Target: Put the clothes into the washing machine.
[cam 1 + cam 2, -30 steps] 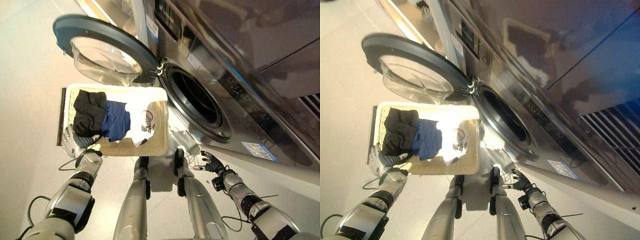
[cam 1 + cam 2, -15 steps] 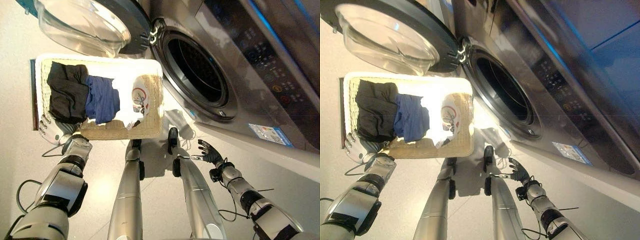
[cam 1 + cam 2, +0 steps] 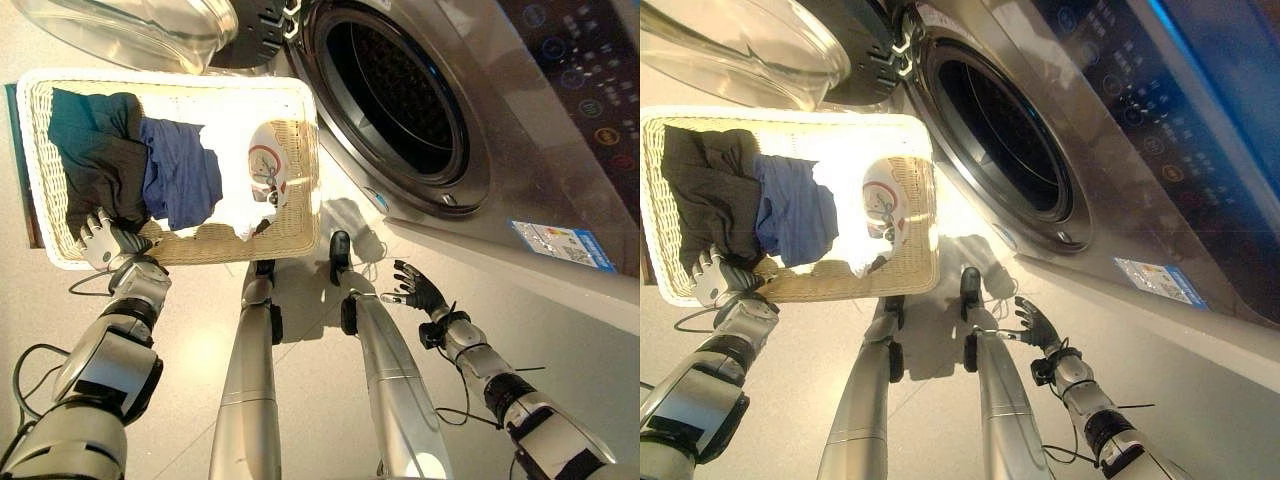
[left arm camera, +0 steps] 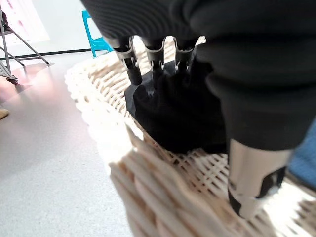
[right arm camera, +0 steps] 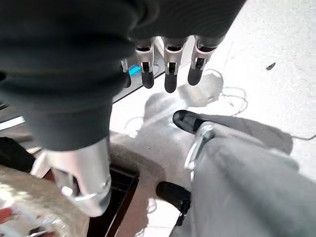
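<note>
The washer [image 3: 520, 150] runs along the right of the scene, its round drum mouth [image 3: 395, 100] dark and gaping, and its door [image 3: 150, 30] swung wide to the left with the clear bowl of the window facing out over the floor [image 3: 180, 350]. Just below the door and beside the drum mouth sits a pale wicker basket [image 3: 300, 215] on the floor, and all the clothes lie in it. A black garment [image 3: 90, 150] fills the basket's left end, a blue garment [image 3: 180, 175] lies next to it and partly over it, and a white garment [image 3: 255, 170] with a round red-and-dark print takes the right end in bright light. The left hand [image 3: 108, 243] is at the basket's near left corner, over the rim, its fingers [image 4: 154, 66] fairly straight and their tips touching the edge of the black garment where it hangs at the wicker wall; they press into the cloth but nothing is curled round it, and the thumb [image 4: 252, 182] stands apart above the weave, touching nothing. The right hand [image 3: 415, 292] hangs low and well apart from the basket, below the washer's front, fingers [image 5: 170, 74] spread and relaxed over bare floor, holding nothing.
</note>
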Tool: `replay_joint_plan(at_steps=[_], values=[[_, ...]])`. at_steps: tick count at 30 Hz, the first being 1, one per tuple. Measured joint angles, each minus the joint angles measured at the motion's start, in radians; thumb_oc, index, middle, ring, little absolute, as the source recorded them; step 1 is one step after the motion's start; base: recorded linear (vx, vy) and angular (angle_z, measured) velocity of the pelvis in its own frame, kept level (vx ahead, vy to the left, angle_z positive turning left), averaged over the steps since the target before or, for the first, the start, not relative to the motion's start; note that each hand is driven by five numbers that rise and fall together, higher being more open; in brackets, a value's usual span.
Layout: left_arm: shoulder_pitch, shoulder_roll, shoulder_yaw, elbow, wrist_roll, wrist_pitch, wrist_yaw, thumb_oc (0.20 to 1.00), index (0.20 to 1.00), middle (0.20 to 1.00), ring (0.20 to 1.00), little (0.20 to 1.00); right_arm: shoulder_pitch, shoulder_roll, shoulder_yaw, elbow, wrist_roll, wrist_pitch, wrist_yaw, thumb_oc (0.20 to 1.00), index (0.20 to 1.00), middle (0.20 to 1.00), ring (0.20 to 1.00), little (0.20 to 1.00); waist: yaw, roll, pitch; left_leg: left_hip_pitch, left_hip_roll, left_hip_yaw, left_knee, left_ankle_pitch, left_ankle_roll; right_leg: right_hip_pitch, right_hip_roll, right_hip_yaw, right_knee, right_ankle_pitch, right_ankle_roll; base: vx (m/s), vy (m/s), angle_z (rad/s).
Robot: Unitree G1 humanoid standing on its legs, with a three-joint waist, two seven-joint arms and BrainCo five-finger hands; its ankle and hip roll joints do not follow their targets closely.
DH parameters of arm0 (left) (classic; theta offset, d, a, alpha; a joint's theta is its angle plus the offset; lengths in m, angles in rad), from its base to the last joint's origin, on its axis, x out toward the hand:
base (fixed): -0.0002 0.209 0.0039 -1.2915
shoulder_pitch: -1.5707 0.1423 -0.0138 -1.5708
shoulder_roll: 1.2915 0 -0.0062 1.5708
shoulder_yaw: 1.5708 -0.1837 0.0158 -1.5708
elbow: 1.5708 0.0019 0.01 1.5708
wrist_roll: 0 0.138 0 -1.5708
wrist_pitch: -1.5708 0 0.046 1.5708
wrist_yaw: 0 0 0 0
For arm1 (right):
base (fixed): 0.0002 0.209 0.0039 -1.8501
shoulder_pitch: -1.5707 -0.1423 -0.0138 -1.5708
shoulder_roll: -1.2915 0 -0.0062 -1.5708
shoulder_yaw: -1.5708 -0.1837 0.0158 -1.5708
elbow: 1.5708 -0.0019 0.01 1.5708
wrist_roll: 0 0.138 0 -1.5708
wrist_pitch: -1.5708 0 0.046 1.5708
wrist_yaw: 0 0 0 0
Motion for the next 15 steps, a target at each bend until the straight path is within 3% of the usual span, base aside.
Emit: replay_joint_plan(at_steps=[6, 9, 10, 12, 13, 15], values=[[-0.022, 0.006, 0.006, 0.000, -0.166, -0.003, 0.033, 1.000, 1.000, 1.000, 1.000, 1.000, 0.015, 0.000, -0.001, -0.008, 0.009, -0.007, 0.006, 1.000, 1.000, 1.000, 1.000, 1.000, 0.000, 0.000, 0.000, -0.019, 0.001, -0.001, 0.008, 0.000, 0.000, -0.017, 0.000, 0.000, 0.005, 0.000, 0.000, 0.00, -0.006, 0.00], [-0.030, 0.000, 0.104, -0.006, -0.305, -0.064, 0.134, 1.000, 1.000, 1.000, 1.000, 1.000, 0.019, 0.002, 0.000, -0.015, 0.020, -0.019, 0.009, 1.000, 1.000, 1.000, 1.000, 1.000, -0.009, 0.000, 0.000, -0.036, 0.002, -0.004, 0.014, -0.001, -0.001, -0.031, 0.002, -0.001, 0.010, 0.001, 0.000, 0.02, -0.056, 0.00], [-0.032, 0.001, 0.138, -0.017, -0.360, -0.105, 0.216, 1.000, 1.000, 1.000, 1.000, 1.000, 0.024, 0.002, 0.000, -0.020, 0.024, -0.028, 0.009, 1.000, 1.000, 1.000, 1.000, 1.000, -0.012, -0.001, 0.000, -0.043, 0.003, -0.006, 0.015, -0.001, -0.001, -0.036, 0.003, -0.004, 0.010, 0.001, 0.000, 0.01, -0.070, 0.01], [-0.026, -0.001, 0.143, -0.031, -0.386, -0.124, 0.262, 1.000, 1.000, 1.000, 1.000, 1.000, 0.027, 0.003, -0.001, -0.020, 0.031, -0.028, 0.008, 1.000, 1.000, 1.000, 1.000, 1.000, -0.012, -0.001, 0.000, -0.044, 0.004, -0.007, 0.017, -0.001, -0.002, -0.036, 0.004, -0.004, 0.012, 0.001, -0.001, 0.02, -0.082, 0.01], [-0.009, -0.010, 0.179, -0.070, -0.407, -0.160, 0.352, 1.000, 1.000, 1.000, 1.000, 1.000, 0.037, 0.003, 0.002, -0.033, 0.037, -0.028, 0.003, 1.000, 1.000, 1.000, 1.000, 1.000, -0.010, -0.001, 0.000, -0.046, 0.005, -0.014, 0.020, -0.004, -0.005, -0.036, 0.005, -0.014, 0.015, -0.002, -0.004, 0.01, -0.074, 0.03], [-0.009, -0.020, 0.197, -0.087, -0.424, -0.192, 0.439, 1.000, 1.000, 1.000, 1.000, 1.000, 0.051, 0.005, 0.002, -0.040, 0.039, -0.035, -0.001, 1.000, 1.000, 1.000, 1.000, 1.000, -0.001, -0.001, 0.000, -0.053, 0.008, -0.027, 0.024, -0.005, -0.008, -0.036, 0.010, -0.020, 0.015, -0.004, -0.008, 0.01, -0.066, 0.06]])
